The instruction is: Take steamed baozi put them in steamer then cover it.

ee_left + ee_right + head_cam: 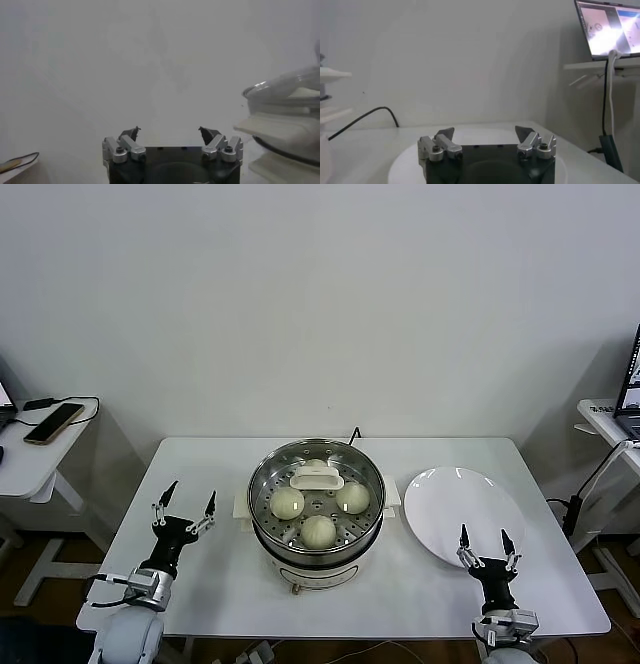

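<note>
The steamer (266, 536) stands mid-table, and its clear glass cover (317, 477) with the white handle rests on it. Under the glass lie the steamed baozi (287, 503): three show plainly and another peeks out behind the handle. My left gripper (190, 496) hovers left of the pot, open and empty. In the left wrist view the left gripper (169, 130) faces the wall, with the steamer (285, 131) and the cover (280, 86) off to one side. My right gripper (484, 534) is open and empty over the near edge of the white plate. The right gripper (485, 131) shows wide-spread fingers.
An empty white plate (450, 494) lies right of the steamer, and the plate (405, 165) shows beneath the right gripper. A black cable (355, 432) runs behind the pot. A side table with a phone (52, 424) stands far left, and a laptop (630, 384) sits on another table far right.
</note>
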You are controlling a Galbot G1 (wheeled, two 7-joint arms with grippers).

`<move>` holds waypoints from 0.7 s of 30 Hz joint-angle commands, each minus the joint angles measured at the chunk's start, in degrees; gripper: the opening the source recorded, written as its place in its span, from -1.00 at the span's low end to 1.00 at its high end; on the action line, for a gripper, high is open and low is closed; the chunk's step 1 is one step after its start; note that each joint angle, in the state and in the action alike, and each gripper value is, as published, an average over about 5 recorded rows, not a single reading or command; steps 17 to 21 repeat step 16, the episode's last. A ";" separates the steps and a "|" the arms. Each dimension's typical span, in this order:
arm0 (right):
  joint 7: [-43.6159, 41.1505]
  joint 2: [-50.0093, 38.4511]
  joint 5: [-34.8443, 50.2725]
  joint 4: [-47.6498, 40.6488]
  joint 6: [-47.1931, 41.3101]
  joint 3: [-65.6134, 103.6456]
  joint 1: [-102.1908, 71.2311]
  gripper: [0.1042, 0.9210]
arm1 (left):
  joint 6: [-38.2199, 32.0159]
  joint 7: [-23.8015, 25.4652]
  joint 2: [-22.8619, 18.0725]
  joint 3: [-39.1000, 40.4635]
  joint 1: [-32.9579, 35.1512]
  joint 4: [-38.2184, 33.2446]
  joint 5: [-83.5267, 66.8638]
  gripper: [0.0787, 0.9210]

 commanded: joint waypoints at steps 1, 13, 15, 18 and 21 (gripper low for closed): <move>-0.72 0.59 0.09 0.02 -0.41 0.34 -0.06 0.76 | -0.94 0.25 0.10 -0.27 1.43 0.02 -0.03 0.77; -0.94 0.74 -0.44 -0.03 -0.46 0.42 0.12 0.76 | -1.28 0.31 0.14 -0.06 1.89 -0.27 0.25 0.77; -0.97 0.73 -0.52 -0.02 -0.45 0.48 0.08 0.76 | -1.34 0.32 0.12 -0.08 1.97 -0.34 0.27 0.77; -0.98 0.73 -0.58 -0.03 -0.42 0.49 0.07 0.76 | -1.34 0.32 0.11 -0.08 2.01 -0.37 0.28 0.77; -0.98 0.73 -0.58 -0.03 -0.42 0.49 0.07 0.76 | -1.34 0.32 0.11 -0.08 2.01 -0.37 0.28 0.77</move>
